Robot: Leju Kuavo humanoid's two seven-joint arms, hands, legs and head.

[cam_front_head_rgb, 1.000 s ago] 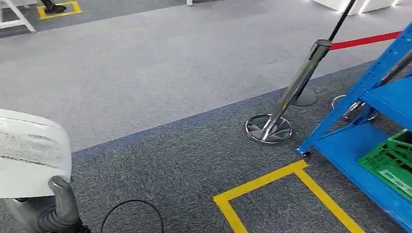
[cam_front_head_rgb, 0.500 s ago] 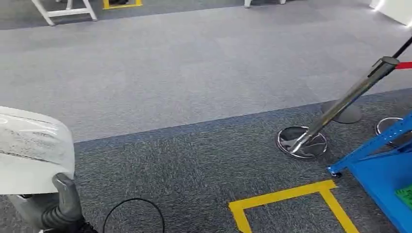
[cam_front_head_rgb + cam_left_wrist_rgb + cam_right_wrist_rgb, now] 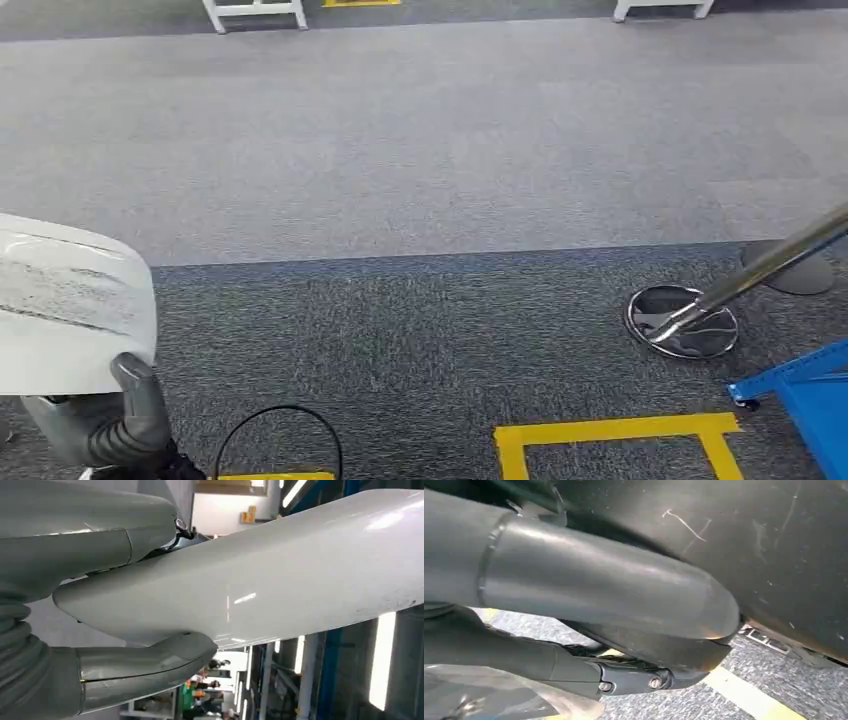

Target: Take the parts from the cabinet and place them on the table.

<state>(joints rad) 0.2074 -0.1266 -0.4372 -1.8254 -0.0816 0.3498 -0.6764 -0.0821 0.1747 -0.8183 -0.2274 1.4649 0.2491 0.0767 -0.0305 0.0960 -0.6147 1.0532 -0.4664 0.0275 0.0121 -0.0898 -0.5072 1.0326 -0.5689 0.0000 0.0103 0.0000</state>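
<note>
One smooth white curved moulded part [image 3: 65, 315] was clasped by the left hand [image 3: 115, 425], evidently for carriage tablewards; right hand's [image 3: 589, 605] state indeterminable.

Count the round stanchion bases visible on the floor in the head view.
2: a shiny chrome base under the leaning post, and a duller grey base behind it at the right edge. Others may lie beyond the frame.

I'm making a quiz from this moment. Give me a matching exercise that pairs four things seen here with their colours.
Things:
1. part held by the left robot hand
2. floor tape
3. cabinet corner
4. stanchion base

Colours:
A. blue
B. shiny silver
C. white
D. yellow

Pairs: 1-C, 2-D, 3-A, 4-B
</note>
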